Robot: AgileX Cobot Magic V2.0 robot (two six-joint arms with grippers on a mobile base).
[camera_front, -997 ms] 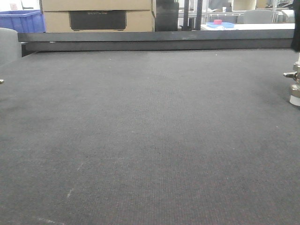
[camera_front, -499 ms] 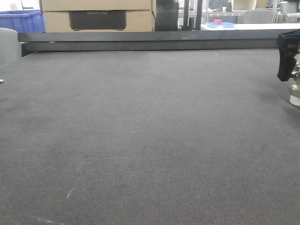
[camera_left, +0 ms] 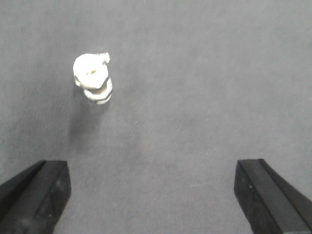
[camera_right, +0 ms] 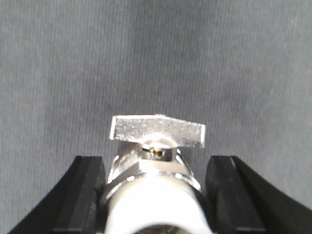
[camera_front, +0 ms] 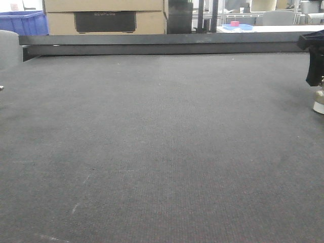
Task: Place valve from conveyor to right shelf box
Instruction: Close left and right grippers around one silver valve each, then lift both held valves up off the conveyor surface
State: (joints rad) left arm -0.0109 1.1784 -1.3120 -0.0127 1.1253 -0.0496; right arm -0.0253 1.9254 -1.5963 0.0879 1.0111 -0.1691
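The valve (camera_right: 156, 195), silvery with a white round end and a flat metal handle, stands on the dark grey conveyor (camera_front: 162, 152) at its far right edge, where only its white base (camera_front: 319, 105) shows. My right gripper (camera_right: 156, 163) is down over it, black fingers (camera_right: 83, 195) against both sides, shut on it. It shows as a black shape (camera_front: 315, 66) in the front view. My left gripper (camera_left: 152, 190) is open and empty above the belt. A second small silvery-white fitting (camera_left: 92, 80) stands ahead of it to the left. The shelf is out of view.
A black rail (camera_front: 152, 39) runs along the conveyor's far edge. Behind it stand cardboard boxes (camera_front: 104, 15), a blue crate (camera_front: 23, 21) and a white table with a blue tray (camera_front: 238, 26). A small metal tip (camera_front: 1, 87) shows at the left edge.
My right gripper came down from the top right onto the valve, covering its upper part and side stub. The valve's base has stayed in place on the belt.
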